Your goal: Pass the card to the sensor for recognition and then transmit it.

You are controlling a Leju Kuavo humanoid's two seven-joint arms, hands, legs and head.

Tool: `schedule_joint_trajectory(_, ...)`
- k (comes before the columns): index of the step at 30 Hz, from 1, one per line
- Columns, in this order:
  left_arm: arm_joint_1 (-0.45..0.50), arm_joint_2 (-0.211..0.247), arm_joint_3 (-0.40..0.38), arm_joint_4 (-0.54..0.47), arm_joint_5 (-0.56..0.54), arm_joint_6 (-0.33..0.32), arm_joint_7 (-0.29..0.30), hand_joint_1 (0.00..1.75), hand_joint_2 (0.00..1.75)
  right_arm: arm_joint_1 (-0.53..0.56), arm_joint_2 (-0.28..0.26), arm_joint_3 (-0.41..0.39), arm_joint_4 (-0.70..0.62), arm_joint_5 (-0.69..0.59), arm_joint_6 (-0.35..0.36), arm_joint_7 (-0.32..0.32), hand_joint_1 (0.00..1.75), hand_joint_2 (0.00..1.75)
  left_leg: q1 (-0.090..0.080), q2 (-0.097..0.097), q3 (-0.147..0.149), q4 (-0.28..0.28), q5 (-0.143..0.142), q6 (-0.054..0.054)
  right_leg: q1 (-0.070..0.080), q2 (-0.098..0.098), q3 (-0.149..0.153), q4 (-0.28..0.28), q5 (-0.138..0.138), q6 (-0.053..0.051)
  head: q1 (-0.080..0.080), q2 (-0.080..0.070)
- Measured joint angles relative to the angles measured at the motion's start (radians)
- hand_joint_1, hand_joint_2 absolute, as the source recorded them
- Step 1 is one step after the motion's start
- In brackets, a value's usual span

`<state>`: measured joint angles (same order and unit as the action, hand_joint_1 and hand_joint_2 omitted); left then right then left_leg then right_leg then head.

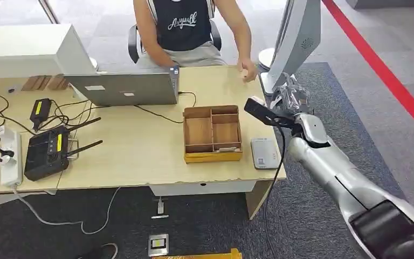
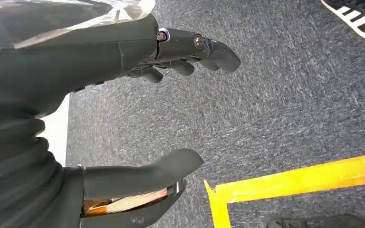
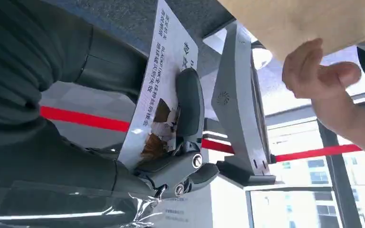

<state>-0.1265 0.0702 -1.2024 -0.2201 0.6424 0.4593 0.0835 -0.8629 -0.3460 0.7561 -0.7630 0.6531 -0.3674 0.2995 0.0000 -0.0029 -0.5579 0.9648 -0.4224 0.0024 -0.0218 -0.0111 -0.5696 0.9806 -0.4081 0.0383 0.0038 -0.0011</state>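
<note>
Head view: your right hand (image 1: pixel 287 96) is up past the desk's (image 1: pixel 140 151) right edge, close to the grey display stand; the grip is hard to read here. A person's hand (image 1: pixel 246 70) rests near the desk's back right corner. A reader (image 1: pixel 264 152) lies by the front right corner, just beside the wooden tray (image 1: pixel 212 133).

Left wrist view: left hand (image 2: pixel 138 109) hangs over carpet, fingers apart, holding nothing.

Right wrist view: the thumb pins the card (image 3: pixel 159 85) against the fingers. It looks thin, light, slick and bendy, so keep hold of the lower edge, print clear.
</note>
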Motion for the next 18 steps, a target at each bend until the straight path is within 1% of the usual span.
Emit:
schedule_joint_trajectory(3,0.0,0.0,0.0,0.0,-0.006,-0.008,0.0,0.0,1.75,-0.02,-0.008,-0.017,-0.017,-0.016,-0.012,0.0,1.75,1.75,0.0,0.0,0.0,0.0,0.0,0.0,0.0,0.0,0.0,0.0,0.0,0.0,-0.001,0.0)
schedule_joint_trajectory(7,0.0,0.0,0.0,0.0,-0.012,-0.014,0.0,0.0,1.75,-0.078,-0.027,-0.032,-0.042,-0.008,0.011,0.0,1.75,1.75,0.0,0.0,0.0,0.0,0.0,0.0,0.0,0.0,0.0,0.0,0.0,0.0,0.0,0.0)
schedule_joint_trajectory(11,-0.001,0.0,0.0,0.0,-0.014,-0.016,0.0,0.0,1.75,-0.115,-0.029,-0.032,-0.053,0.027,0.032,-0.005,1.75,1.75,0.0,0.0,0.0,0.0,0.0,0.0,0.0,0.0,0.0,0.0,0.0,0.0,0.0,0.0)
schedule_joint_trajectory(14,-0.001,0.0,0.0,0.0,-0.025,-0.016,0.0,0.0,1.75,-0.138,-0.001,-0.023,-0.043,0.072,0.063,-0.046,1.75,1.75,0.0,0.0,-0.001,0.0,0.0,0.0,0.0,0.0,0.0,0.001,0.0,0.0,0.0,0.0)
schedule_joint_trajectory(18,-0.006,0.0,-0.002,0.0,-0.049,-0.016,-0.014,0.0,1.75,-0.17,0.064,0.0,-0.01,0.126,0.084,-0.055,1.75,1.75,0.001,0.001,-0.001,0.0,0.0,-0.001,0.001,0.002,-0.001,0.001,0.0,-0.001,-0.001,0.0)
